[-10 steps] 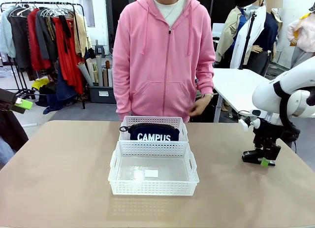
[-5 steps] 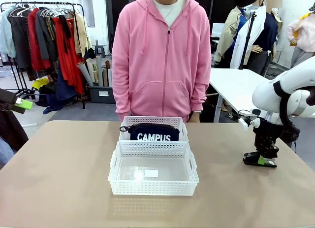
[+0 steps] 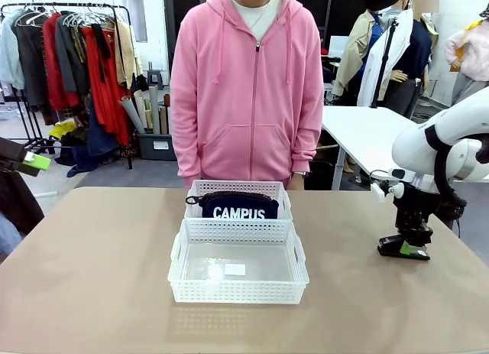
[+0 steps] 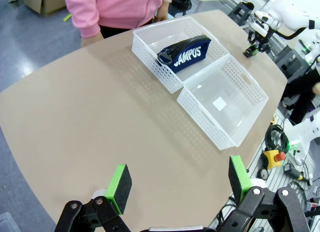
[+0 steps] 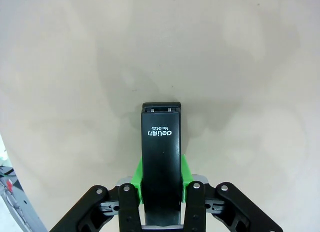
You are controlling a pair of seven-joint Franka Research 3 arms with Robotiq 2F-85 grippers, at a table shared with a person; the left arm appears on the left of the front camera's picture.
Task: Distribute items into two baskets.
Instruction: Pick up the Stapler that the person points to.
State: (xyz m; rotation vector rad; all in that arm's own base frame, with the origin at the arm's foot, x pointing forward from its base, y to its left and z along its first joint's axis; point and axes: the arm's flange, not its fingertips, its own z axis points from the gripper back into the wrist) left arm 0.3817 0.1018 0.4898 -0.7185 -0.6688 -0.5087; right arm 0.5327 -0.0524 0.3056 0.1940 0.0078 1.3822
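- Right end effector (image 3: 405, 249), down at the counter's (image 3: 92, 277) right edge, now clamped on the small black desk stapler (image 5: 161, 157); a second ago still open around it.
- Left end effector (image 4: 180, 184) open, hovering empty off to the left.
- Navy blue zip pouch lettered "CAMPUS" (image 3: 239, 207) already in the far white perforated plastic basket (image 3: 281, 192).
- Near white perforated plastic basket (image 3: 294, 274) empty: likely the stapler's destination, lift next.
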